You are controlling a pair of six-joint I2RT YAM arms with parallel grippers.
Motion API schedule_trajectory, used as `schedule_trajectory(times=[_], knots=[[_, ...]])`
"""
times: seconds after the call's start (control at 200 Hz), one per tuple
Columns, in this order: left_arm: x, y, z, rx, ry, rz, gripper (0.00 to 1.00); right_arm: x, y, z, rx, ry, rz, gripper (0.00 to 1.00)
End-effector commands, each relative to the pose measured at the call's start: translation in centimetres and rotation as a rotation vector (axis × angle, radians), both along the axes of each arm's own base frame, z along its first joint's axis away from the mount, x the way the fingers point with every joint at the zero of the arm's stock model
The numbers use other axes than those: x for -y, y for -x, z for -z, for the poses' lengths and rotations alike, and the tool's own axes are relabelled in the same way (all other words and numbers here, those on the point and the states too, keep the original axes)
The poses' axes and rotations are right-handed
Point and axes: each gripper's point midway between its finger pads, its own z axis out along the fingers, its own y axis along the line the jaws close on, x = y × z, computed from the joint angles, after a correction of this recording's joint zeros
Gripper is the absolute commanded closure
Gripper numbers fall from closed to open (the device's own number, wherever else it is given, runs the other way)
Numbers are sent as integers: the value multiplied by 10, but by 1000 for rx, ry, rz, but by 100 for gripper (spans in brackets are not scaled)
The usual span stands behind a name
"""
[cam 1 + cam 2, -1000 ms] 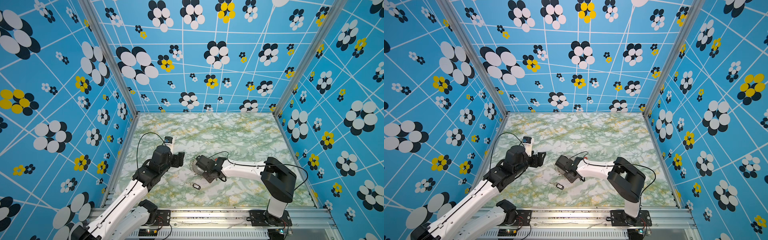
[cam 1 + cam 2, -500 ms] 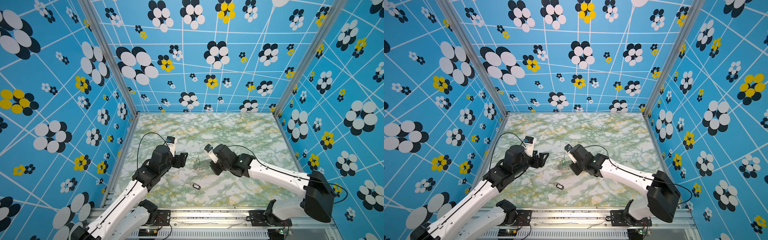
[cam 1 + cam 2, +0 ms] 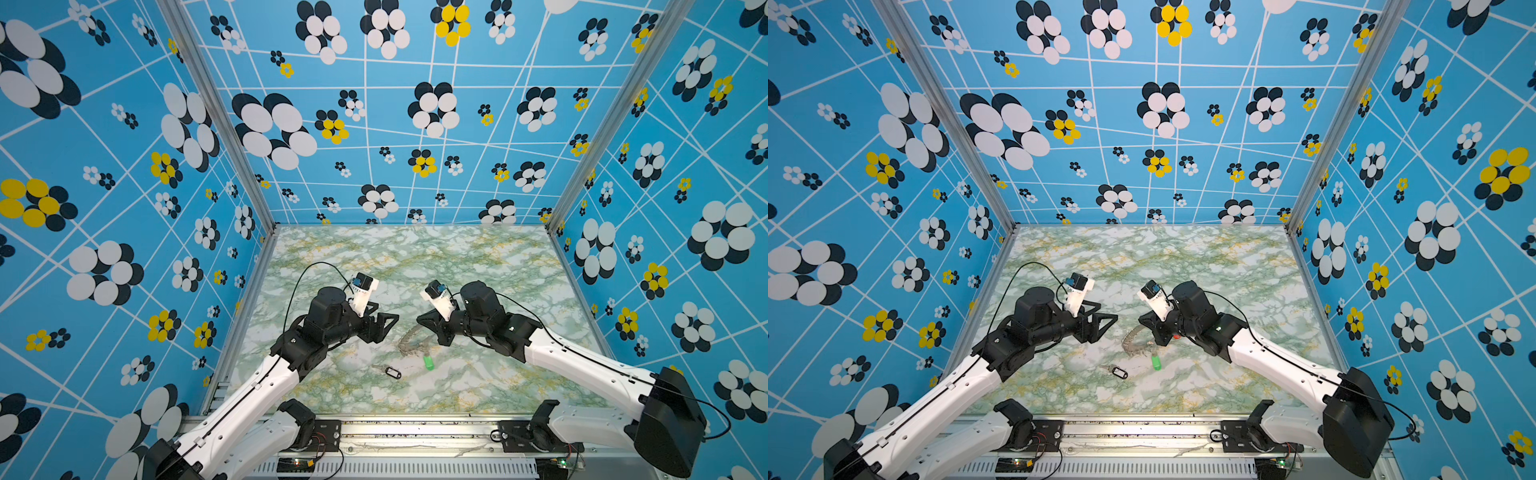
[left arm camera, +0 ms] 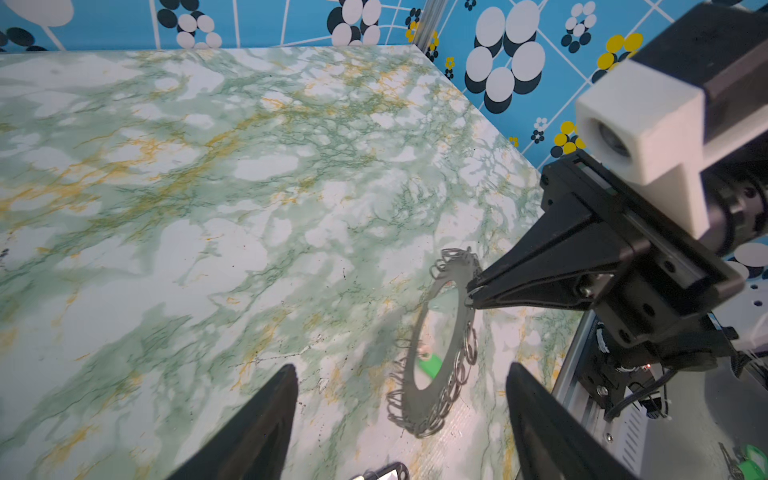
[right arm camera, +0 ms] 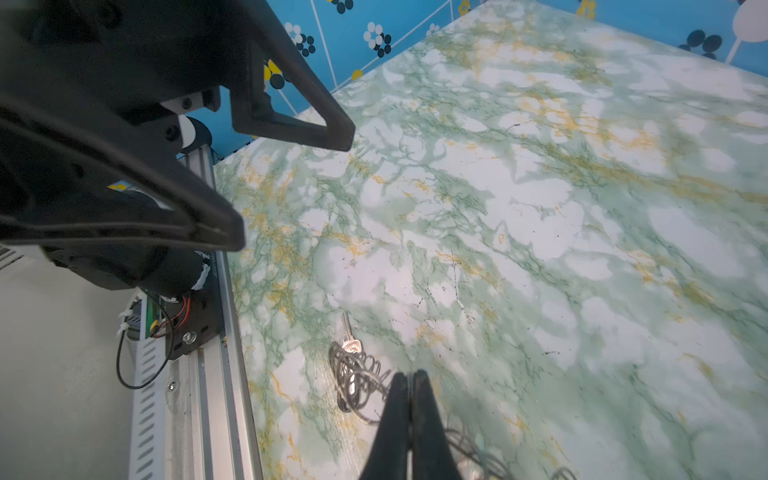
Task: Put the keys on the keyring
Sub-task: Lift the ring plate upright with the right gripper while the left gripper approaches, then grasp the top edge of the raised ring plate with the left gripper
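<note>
Right tool is pinching the keyring by its rim, likely stiff, light and slippery; left tool is hovering spread.

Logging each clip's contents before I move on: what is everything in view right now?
keyring: one, grey metal with wire loops, tilted up off the table, rim pinched
green-tagged key: one, silver with green tag, on the table close by the keyring; contact unclear
black-tagged key: one, silver with black tag, on the table, apart from the keyring
red speck: one, beside the right gripper; too hidden to identify
table: one, green-and-white marble pattern
walls: three, blue with flower print, around the table
left gripper: one, black, open, empty, facing the keyring
right gripper: one, black, shut on the keyring's rim
</note>
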Motion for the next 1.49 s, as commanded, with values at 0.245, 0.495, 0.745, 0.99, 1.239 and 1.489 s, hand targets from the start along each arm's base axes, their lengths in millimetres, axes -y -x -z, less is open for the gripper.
schedule_trajectory(times=[0.245,0.495,0.745,0.99,1.239,1.489], knots=[[19,8,-5,35,49,78,31,-11,4,-51,36,-320,-147,100],[36,21,-26,80,137,204,36,1,9,-87,6,-497,-263,100],[46,27,-39,102,188,275,42,-3,15,-101,-47,-569,-370,100],[53,30,-51,129,241,322,50,-5,17,-105,-60,-571,-400,100],[56,28,-45,109,237,325,63,-5,18,-108,-56,-571,-406,100],[58,24,-49,123,258,322,65,-5,19,-109,-65,-567,-413,100]])
